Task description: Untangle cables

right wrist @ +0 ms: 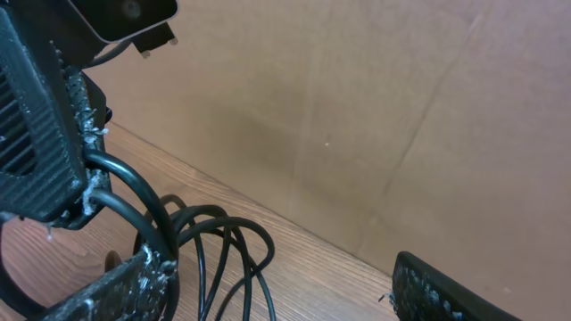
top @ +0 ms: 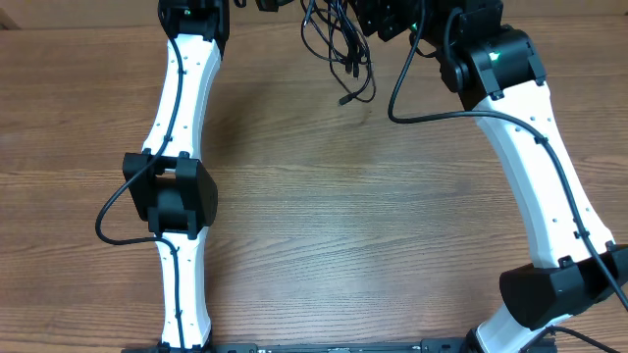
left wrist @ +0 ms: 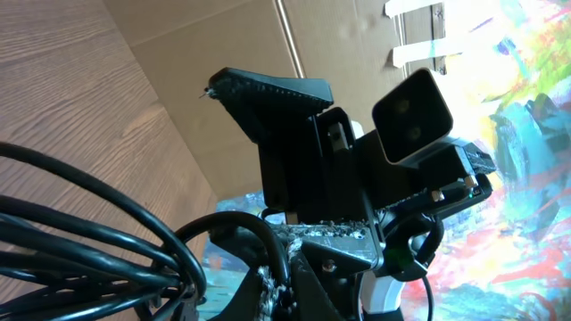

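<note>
1. Several thin black cables (top: 339,49) loop in a loose tangle at the top centre of the overhead view.
2. Left gripper (left wrist: 284,267) is clamped tight on a bunch of strands; right gripper (top: 385,22) stands wide apart just beside them, holding nothing.
3. Likely light, limp and springy: pinch a single strand near its plug tip.

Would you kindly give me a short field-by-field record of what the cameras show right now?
surface: wooden table
cables: thin black strands bunched near the table's far edge, loose plug ends trailing toward the near side
left tool: shut on the cables
right tool: open, close beside the bundle, gripping nothing
backdrop: brown cardboard behind the table
</note>
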